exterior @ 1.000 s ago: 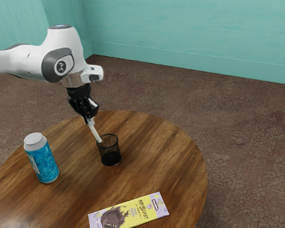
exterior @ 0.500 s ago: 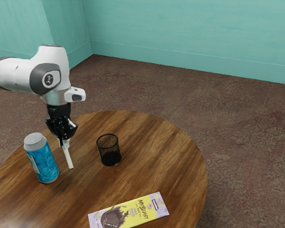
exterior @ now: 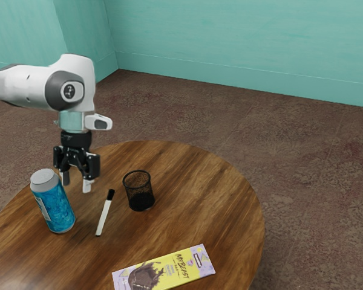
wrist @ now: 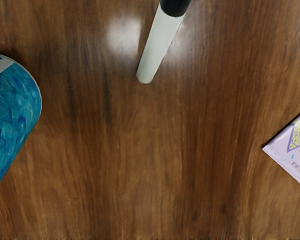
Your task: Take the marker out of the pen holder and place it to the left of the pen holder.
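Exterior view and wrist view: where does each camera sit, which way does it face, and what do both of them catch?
Exterior view: at the arm's side, looking down across the round wooden table; the white arm and the open gripper show, plus the mesh pen holder.
Wrist view: on the arm's hand, looking down at the tabletop.
Shared: the marker lying on the table, the blue can and the chocolate bar.

In the exterior view, the marker (exterior: pixel 104 216), white-barreled with a black cap, lies on its side on the table (exterior: pixel 193 199), near the holder (exterior: pixel 139 192) at its eight o'clock, cap pointing just past twelve. The holder, a round black mesh cup, stands upright.
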Controlling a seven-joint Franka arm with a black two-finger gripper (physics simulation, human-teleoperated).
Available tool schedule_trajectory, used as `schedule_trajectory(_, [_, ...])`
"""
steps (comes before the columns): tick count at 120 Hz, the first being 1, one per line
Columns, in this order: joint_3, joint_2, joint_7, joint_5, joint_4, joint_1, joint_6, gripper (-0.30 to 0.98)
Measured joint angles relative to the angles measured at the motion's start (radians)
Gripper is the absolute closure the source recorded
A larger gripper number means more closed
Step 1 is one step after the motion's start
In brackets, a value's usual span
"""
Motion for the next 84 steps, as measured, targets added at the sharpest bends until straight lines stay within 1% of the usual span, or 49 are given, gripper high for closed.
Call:
schedule_trajectory(25, [0.01, -0.003, 0.006, -0.001, -0.007, 0.015, -0.016, 0.06])
schedule_trajectory(62, [0.012, -0.034, 0.011, -0.002, -0.02, 0.033, -0.021, 0.03])
schedule_trajectory(68, [0.008, -0.057, 0.012, 0.005, 0.026, 0.035, -0.007, 0.03])
schedule_trajectory(73, [0.003, -0.064, 0.012, 0.032, 0.108, 0.03, 0.005, 0.03])
schedule_trajectory(79, [0.0, -0.056, 0.012, 0.069, 0.194, -0.001, 0.024, 0.02])
schedule_trajectory(84, [-0.007, -0.054, 0.012, 0.086, 0.251, -0.037, 0.039, 0.02])
